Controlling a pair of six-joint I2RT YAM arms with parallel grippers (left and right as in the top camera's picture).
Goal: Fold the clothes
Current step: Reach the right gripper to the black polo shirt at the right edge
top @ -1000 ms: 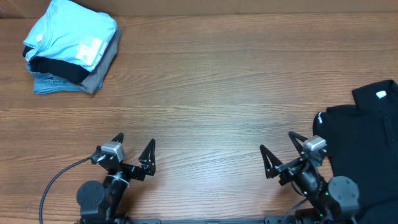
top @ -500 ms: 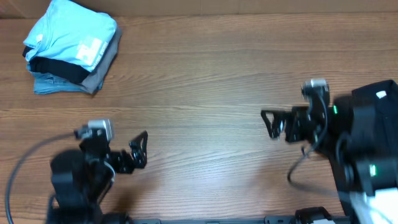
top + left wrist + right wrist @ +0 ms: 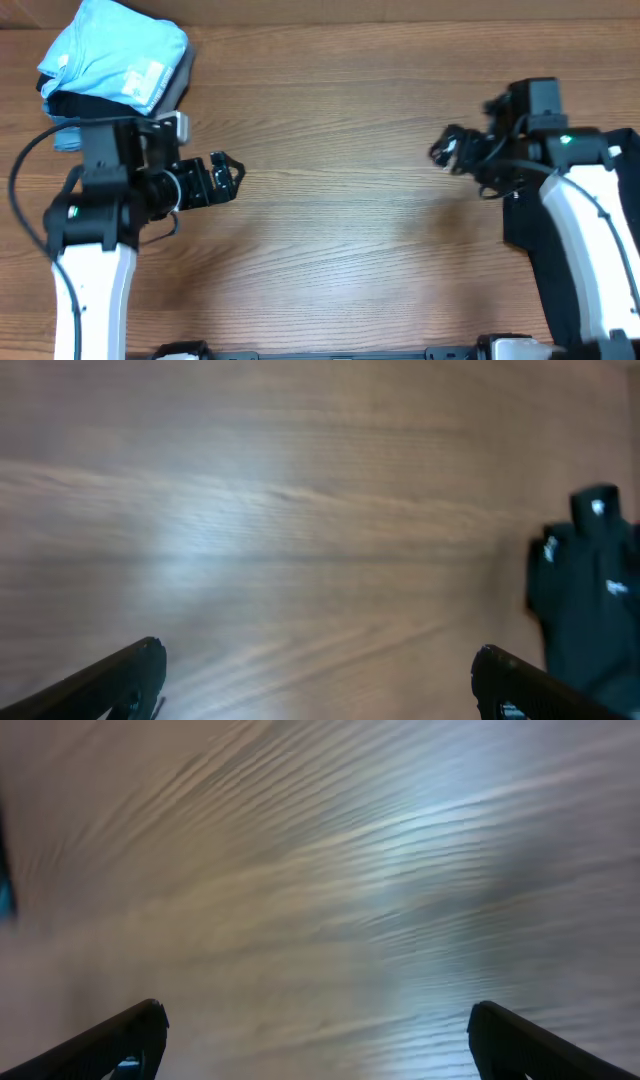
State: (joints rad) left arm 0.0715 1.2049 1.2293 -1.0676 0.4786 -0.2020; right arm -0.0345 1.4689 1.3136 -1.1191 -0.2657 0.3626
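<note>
Wood table [image 3: 330,120]: left fingers [image 3: 120,680], right fingers [image 3: 120,1040] moved forward, spread wide, empty.

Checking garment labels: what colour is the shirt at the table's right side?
The shirt is black with small white marks, clearest in the left wrist view.

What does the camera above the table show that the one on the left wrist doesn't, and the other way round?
Only the overhead view: the pile of folded clothes, light blue on top, and the right gripper. Only the left wrist view: a close look between its own fingers, spread wide with nothing between them. Both: the wooden table and the black shirt on the right arm's side.
</note>
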